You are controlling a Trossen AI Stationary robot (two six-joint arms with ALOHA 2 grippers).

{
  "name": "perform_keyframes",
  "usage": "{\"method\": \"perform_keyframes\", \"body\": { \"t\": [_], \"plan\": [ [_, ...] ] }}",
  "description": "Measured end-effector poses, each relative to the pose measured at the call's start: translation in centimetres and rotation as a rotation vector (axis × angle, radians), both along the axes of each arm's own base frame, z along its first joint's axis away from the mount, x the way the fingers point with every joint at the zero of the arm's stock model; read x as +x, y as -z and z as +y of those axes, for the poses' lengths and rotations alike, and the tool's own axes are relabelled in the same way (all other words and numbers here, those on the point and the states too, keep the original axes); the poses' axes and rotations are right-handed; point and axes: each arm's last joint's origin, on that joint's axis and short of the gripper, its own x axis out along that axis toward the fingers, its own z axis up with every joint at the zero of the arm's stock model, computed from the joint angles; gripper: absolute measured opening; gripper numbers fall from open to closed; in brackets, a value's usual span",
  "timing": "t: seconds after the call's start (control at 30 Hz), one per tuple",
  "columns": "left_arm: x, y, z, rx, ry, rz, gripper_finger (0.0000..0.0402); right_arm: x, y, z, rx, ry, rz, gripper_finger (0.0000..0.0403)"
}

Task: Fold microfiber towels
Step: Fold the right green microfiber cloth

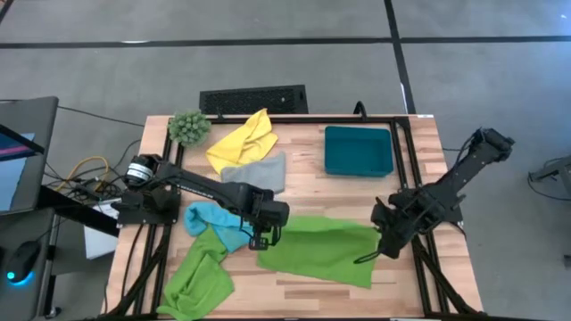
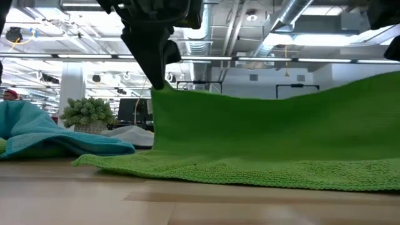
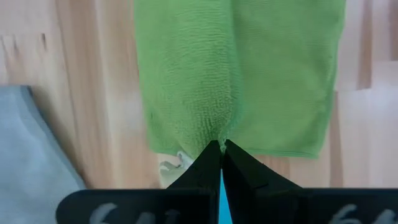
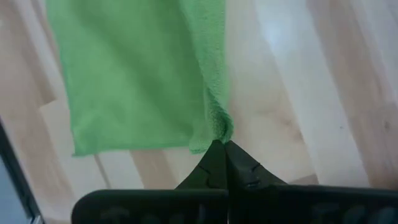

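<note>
- Gripping the spread lime green towel (image 1: 326, 250) at two opposite ends, both arms hold it over the near middle of the wooden table (image 1: 419, 143).
- The left gripper (image 1: 261, 239) is clenched on the towel's left edge; the left wrist view shows its fingertips (image 3: 211, 155) pressed together on a pinch of green pile.
- The right gripper (image 1: 385, 248) is clenched on the right edge, the cloth bunched between its closed tips in the right wrist view.
- In the low view the held edges rise off the wood while the towel's near hem lies flat.
- No brand or readable writing shows on any cloth.
- Left of it lie a light blue towel (image 1: 214, 221) and a crumpled green towel (image 1: 196, 281); behind, a grey towel (image 1: 259, 171) and a yellow towel (image 1: 243, 143).
- A dark teal bin (image 1: 359, 150) sits at the far right, a fuzzy plant ball (image 1: 188, 127) at the far left corner.
- Bare wood lies open between the teal bin and the held towel, and along the near edge.
</note>
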Motion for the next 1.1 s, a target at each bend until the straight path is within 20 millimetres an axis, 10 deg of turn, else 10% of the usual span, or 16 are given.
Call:
{"method": "perform_keyframes", "body": {
  "t": [0.53, 1.1],
  "plan": [
    [-1.2, 0.0, -4.3, -0.041, -0.063, 0.01, 0.0, 0.1, -2.2, 2.7, 0.087, -0.107, -0.09, 0.0003],
    [-2.2, -0.1, -7.3, -0.088, -0.014, 0.003, 0.0, 1.7, 1.2, 8.3, 0.172, -0.219, -0.052, 0.0003]
  ]
}}
